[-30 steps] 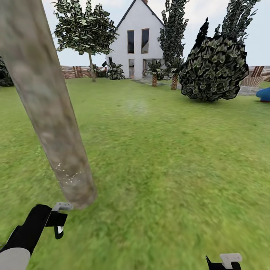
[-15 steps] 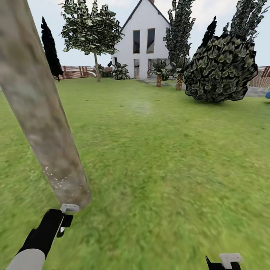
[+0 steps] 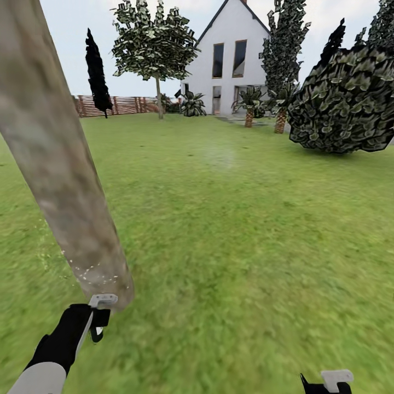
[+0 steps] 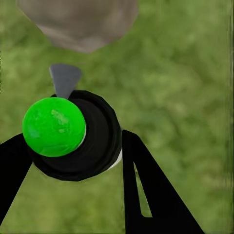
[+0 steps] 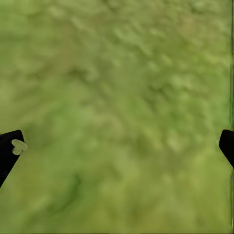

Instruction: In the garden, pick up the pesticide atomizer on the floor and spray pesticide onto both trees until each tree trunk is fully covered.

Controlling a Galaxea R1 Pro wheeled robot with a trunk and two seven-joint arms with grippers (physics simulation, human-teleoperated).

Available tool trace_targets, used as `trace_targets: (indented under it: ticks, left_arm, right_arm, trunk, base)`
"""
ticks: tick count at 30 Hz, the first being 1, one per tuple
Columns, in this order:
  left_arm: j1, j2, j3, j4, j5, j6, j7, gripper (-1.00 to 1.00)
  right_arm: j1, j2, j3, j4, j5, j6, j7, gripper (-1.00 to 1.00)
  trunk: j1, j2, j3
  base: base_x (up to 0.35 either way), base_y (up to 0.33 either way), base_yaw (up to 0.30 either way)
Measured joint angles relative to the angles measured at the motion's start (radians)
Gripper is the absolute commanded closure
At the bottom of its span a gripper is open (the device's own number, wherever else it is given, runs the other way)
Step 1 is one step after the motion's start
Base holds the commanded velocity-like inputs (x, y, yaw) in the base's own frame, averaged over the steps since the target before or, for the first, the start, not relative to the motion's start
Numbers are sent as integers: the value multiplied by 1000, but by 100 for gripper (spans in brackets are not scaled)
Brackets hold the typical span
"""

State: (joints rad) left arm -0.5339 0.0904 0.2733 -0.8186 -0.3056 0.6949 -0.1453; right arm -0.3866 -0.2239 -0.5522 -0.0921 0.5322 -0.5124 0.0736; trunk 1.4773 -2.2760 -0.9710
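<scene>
1. The floor (image 3: 235, 246) is mottled green lawn, blurred close up, and it covers most of the head view.
2. At the upper middle of the frame stands a white house (image 3: 232, 60) with tall dark windows; a brown slat fence (image 3: 117, 105) runs across the upper left.
3. A thick grey-beige tree trunk (image 3: 60, 164) leans through the left of the frame, from the top edge down to the grass at lower left. White specks of pesticide (image 3: 90, 271) dot its lowest part.
4. A second tree (image 3: 155, 46) with a blocky green crown stands far off at the upper middle-left, before the fence. A narrow dark tree (image 3: 97, 74) is beside it, and a big dark bush (image 3: 347, 101) sits at the upper right.
5. The left pincer (image 3: 97, 318), at lower left, is just beside the trunk's foot and grips the pesticide atomizer (image 4: 75, 134): in the left wrist view its black fingers (image 4: 146, 190) clasp the round black body with the bright green cap, and the grey nozzle points at the trunk.
6. The right pincer (image 5: 117, 146) hangs over bare grass, its tips wide apart and holding nothing.
7. No writing or label can be read anywhere.
</scene>
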Motion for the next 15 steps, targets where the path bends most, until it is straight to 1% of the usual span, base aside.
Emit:
trace_targets:
  ticks: [2,4,5,13,15]
  left_arm:
    - [0,-1,1,-34,0,1,-1,100]
    - [0,-1,1,-40,1,1,-1,100]
    - [0,-2,1,-41,1,2,-1,100]
    - [0,-3,1,-41,1,2,-2,100]
    - [0,-3,1,-37,3,2,-2,100]
  right_arm:
    - [0,0,0,0,0,1,0,-100]
    - [0,1,1,0,0,1,0,-100]
    - [0,1,0,0,-1,1,0,-100]
    - [0,1,1,0,-1,2,0,-100]
    - [0,1,1,0,-1,2,0,-100]
  trunk:
    - [0,0,0]
    - [0,0,0]
    - [0,0,0]
    - [0,0,0]
    - [0,0,0]
  base:
    - [6,-276,0]
    - [2,-277,9]
    - [0,-277,148]
    - [0,-273,266]
    - [0,-85,277]
